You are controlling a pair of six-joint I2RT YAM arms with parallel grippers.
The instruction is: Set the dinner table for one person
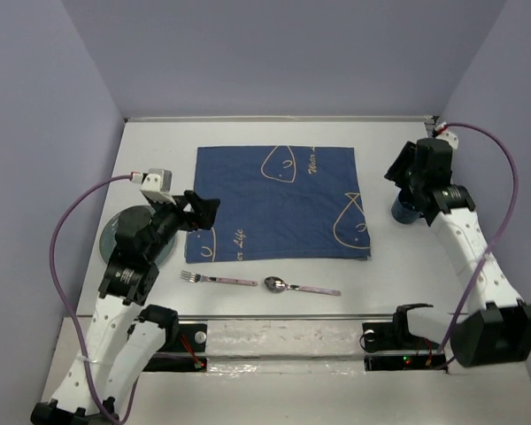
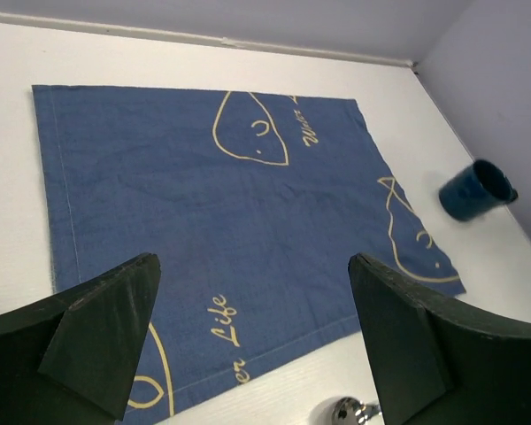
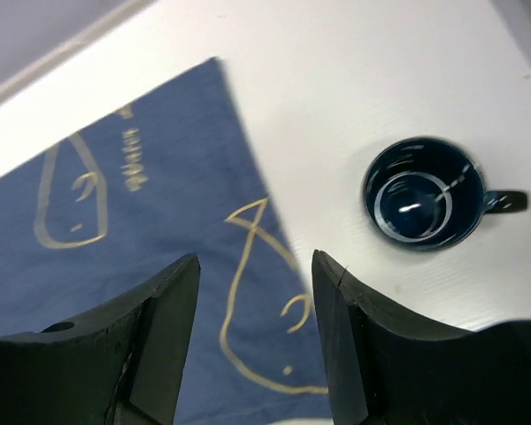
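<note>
The fingers (image 2: pixel 97 341) of the left gripper (image 1: pixel 203 212) stand wide apart with only air between them, hanging over the left edge of a dark blue cloth (image 1: pixel 279 199) printed with pale line drawings. The right gripper (image 3: pixel 257 328) has its fingers parted too and grips nothing. A dark blue cup (image 3: pixel 422 193) stands upright on the bare surface just off to one side of them.

The dinner table (image 1: pixel 425 266), flat and white with a thin pale rim, fills the floor of a booth with pale lilac walls on three sides. Both arm bases sit at its near edge. The cloth lies flat on its middle and far part. On bare white just in front of the cloth's near hem, a fork (image 1: pixel 217 279) and a spoon (image 1: pixel 296 286) lie almost end to end, fork on the left, both handles pointing right.

Only the top view shows the fork, and also a dark round thing (image 1: pixel 115 235), possibly a plate, half hidden under the left arm. The left wrist view catches just the spoon's bowl at its lower edge. The right wrist view looks straight down into the cup, its handle turned away from the cloth.
</note>
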